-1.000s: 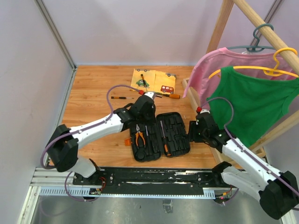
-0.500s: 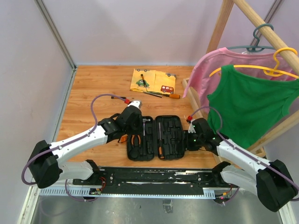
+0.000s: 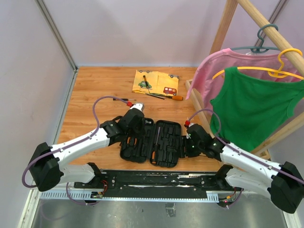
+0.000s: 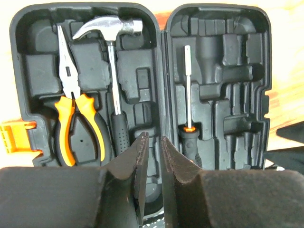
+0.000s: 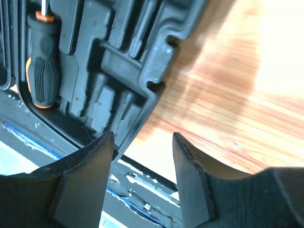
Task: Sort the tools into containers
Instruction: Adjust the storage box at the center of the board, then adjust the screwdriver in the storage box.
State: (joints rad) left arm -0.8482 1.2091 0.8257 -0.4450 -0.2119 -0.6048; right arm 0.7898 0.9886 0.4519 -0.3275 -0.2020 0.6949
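Observation:
The black tool case (image 3: 166,142) lies open near the table's front edge. In the left wrist view its left half (image 4: 33,71) holds orange-handled pliers (image 4: 71,109) and a claw hammer (image 4: 111,71). The right half holds one screwdriver (image 4: 188,95). My left gripper (image 4: 153,140) hovers over the hinge, open by a narrow gap and holding nothing. It sits above the case's left half (image 3: 137,127). My right gripper (image 5: 142,137) is open beside the case's near right corner (image 5: 118,61), holding nothing. Loose screwdrivers (image 3: 173,97) (image 3: 121,99) lie farther back.
A yellow car-print cloth (image 3: 156,81) lies at the back with a small tool on it. A wooden clothes rack (image 3: 197,107) with pink and green shirts (image 3: 256,104) fills the right side. An orange latch (image 4: 14,137) sticks out from the case's left edge.
The case has slid toward the near left edge. My left arm pulled back over it and its jaws parted slightly. The right gripper followed the case's right side and widened a little.

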